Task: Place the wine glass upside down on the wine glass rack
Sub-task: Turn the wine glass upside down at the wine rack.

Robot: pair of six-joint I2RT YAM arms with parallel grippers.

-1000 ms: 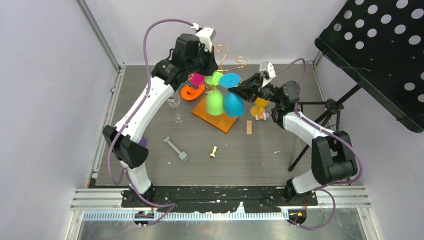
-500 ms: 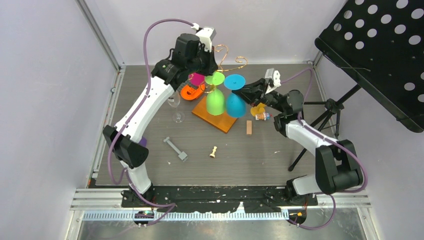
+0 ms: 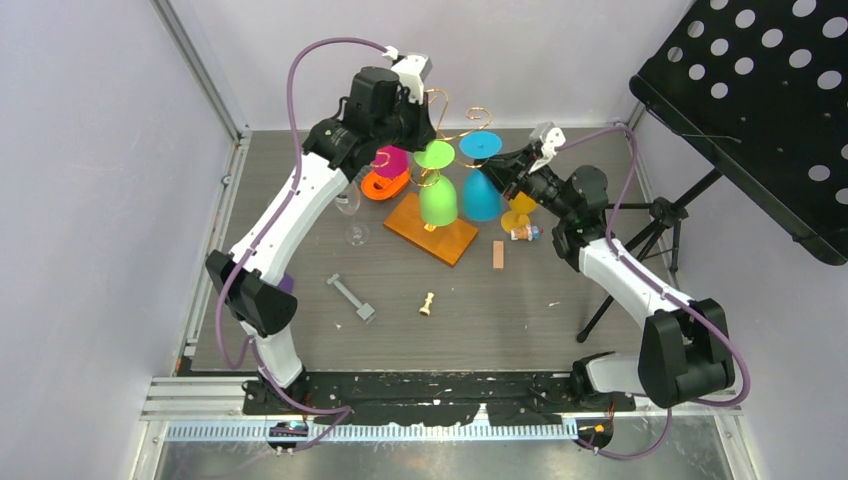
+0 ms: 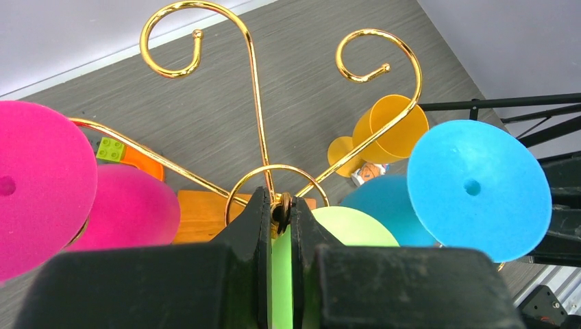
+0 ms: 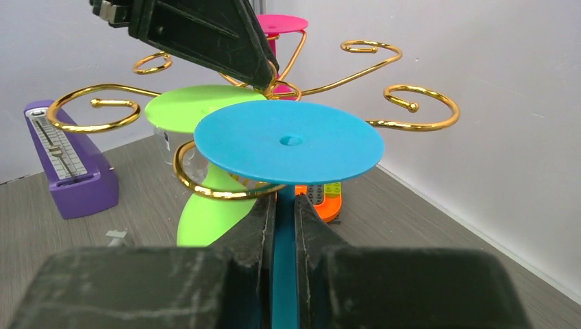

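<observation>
The wine glass rack (image 3: 455, 241) stands on its orange-brown wooden base toward the far middle of the table (image 3: 500, 320), its gold curled arms spreading at the top. The left gripper (image 4: 277, 205) comes in from 10 o'clock and is nipped narrow on the small ring at the top of the rack's central post, fingers almost together with only the gold wire between them.

The right gripper (image 5: 282, 205) reaches in from 3 o'clock and is clamped on the stem of the blue wine glass (image 5: 291, 140). That glass is upside down, foot disc up and level, bowl hanging below, at about 3 o'clock of the post. In the right wrist view a gold curl runs close under the foot beside the stem; whether the foot bears on the wire cannot be told.

A green wine glass (image 3: 437, 200) hangs inverted just beside the blue one, near the post, and a pink wine glass (image 3: 392, 160) hangs at 10 o'clock.

On the table, a clear wine glass (image 3: 350, 205) stands upright at 9 o'clock of the base, with an orange Lego-topped piece (image 3: 383, 183) near it. A yellow goblet (image 4: 387, 127) stands at 3 o'clock, a small bottle (image 3: 524, 233) next to it. A wooden block (image 3: 498, 256) sits at 4 o'clock, a chess piece (image 3: 427, 303) at 6, a grey dumbbell-shaped part (image 3: 350, 297) at 7
</observation>
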